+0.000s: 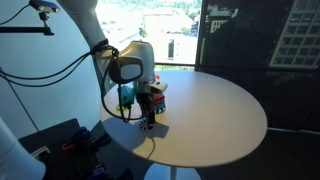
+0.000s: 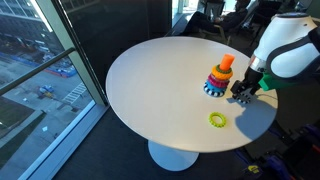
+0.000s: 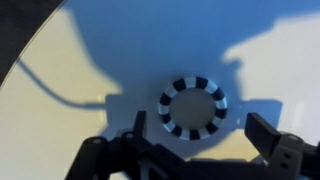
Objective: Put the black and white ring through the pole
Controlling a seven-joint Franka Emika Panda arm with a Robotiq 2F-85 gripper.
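Note:
The black and white ring [image 3: 192, 107] lies flat on the white table in the wrist view, in the arm's shadow. My gripper [image 3: 202, 135] is open and empty just above it, with one finger on each side and the ring slightly ahead of the fingertips. In both exterior views the gripper [image 2: 243, 93] [image 1: 150, 117] hangs low over the table right beside the ring stack [image 2: 217, 80] [image 1: 156, 96]. The orange-red pole [image 2: 226, 62] rises from that stack. In the exterior views the gripper only partly hides the black and white ring.
A plain yellow-green ring [image 2: 217, 120] lies on the round white table [image 2: 150, 90] in front of the stack. The table edge [image 1: 230, 150] curves close by. Windows and dark walls surround the table.

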